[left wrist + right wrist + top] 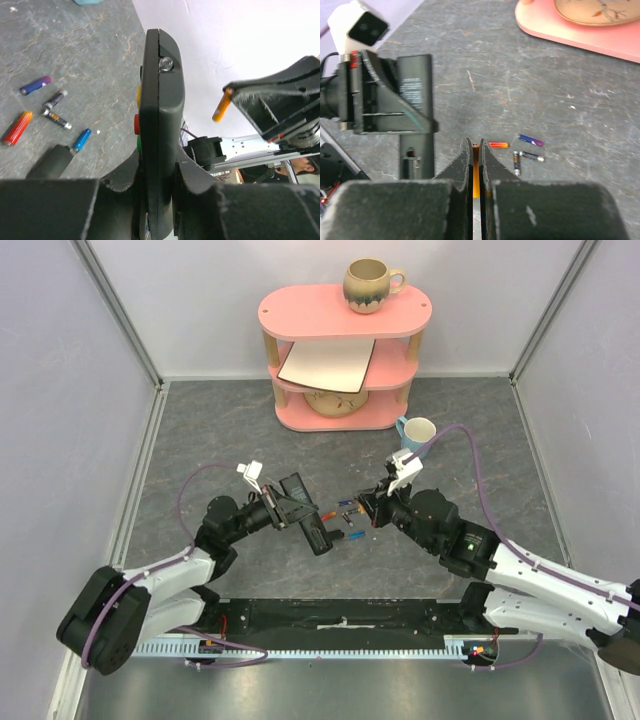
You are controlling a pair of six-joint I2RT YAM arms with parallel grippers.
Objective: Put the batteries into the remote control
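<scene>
One remote control (pixel 160 125) is clamped in the left gripper (pixel 159 172); five batteries (pixel 55 117) lie beside it, and a sixth battery (pixel 221 105) is pinched by the right gripper (pixel 475 150).

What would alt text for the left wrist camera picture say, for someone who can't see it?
A black remote control stands edge-on, clamped in the left gripper. To its right, the right gripper pinches an orange battery; five loose batteries lie on the grey table at left.

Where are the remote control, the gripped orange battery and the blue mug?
remote control (pixel 160 125): left wrist view, side edge.
orange battery (pixel 221 105): left wrist view, exposed shaft.
blue mug (pixel 418 431): top external view, white interior.
</scene>
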